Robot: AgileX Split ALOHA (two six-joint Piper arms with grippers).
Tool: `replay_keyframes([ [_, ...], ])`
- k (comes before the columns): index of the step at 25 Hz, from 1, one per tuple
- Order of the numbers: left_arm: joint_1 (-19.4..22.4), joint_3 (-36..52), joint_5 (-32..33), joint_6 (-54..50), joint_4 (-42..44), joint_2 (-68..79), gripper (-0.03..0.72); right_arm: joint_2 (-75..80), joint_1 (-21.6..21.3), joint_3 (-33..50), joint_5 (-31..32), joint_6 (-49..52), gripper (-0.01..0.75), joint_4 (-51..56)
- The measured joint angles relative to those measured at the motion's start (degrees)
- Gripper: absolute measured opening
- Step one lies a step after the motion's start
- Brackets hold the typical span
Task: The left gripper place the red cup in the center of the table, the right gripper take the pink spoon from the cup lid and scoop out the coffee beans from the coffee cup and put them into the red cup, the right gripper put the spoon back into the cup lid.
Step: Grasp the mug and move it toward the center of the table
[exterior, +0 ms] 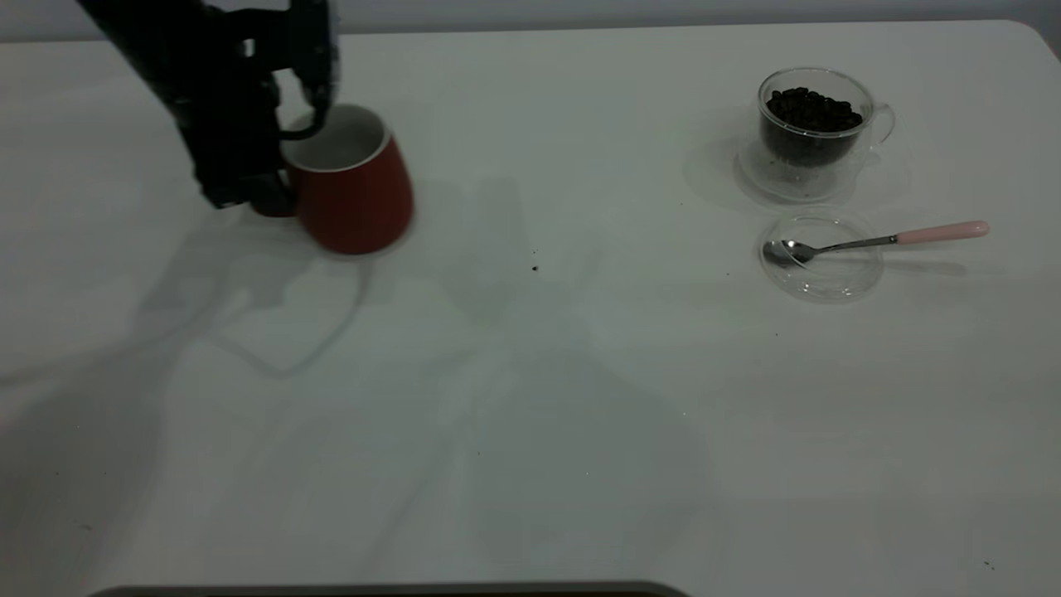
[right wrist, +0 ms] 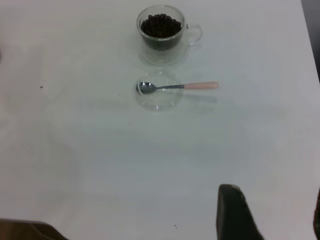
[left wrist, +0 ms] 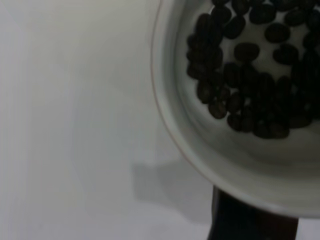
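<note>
The red cup (exterior: 355, 195) is left of the table's (exterior: 530, 398) middle, tilted. My left gripper (exterior: 267, 192) is shut on its handle side. The left wrist view looks into its white inside (left wrist: 200, 155), where several dark coffee beans (left wrist: 250, 75) lie. The clear coffee cup (exterior: 812, 124) full of coffee beans (exterior: 812, 108) stands on its saucer at the far right. In front of it the pink spoon (exterior: 870, 242) lies with its bowl in the cup lid (exterior: 821, 269). My right gripper (right wrist: 275, 215) is open and empty, well back from the cup (right wrist: 161, 30), spoon (right wrist: 175, 86) and lid (right wrist: 159, 100).
The clear saucer (exterior: 767, 182) sits under the coffee cup. A few dark specks (exterior: 535, 268) lie near the table's middle. The table's rounded far right corner (exterior: 1028, 33) is close behind the coffee cup.
</note>
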Motion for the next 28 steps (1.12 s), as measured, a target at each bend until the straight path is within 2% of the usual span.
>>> replay_keyframes([
  [16, -10.66, 0.00, -8.79, 0.06, -4.29, 0.37, 0.486, 0.00, 0.00, 0.00, 0.00, 0.00, 0.415, 0.00],
  [24, -11.45, 0.00, -9.42, 0.06, -4.41, 0.37, 0.466, 0.00, 0.00, 0.00, 0.00, 0.00, 0.415, 0.00],
  [28, -11.39, 0.05, -6.25, -0.92, -4.41, -0.98, 0.464, 0.00, 0.00, 0.00, 0.00, 0.00, 0.415, 0.00],
])
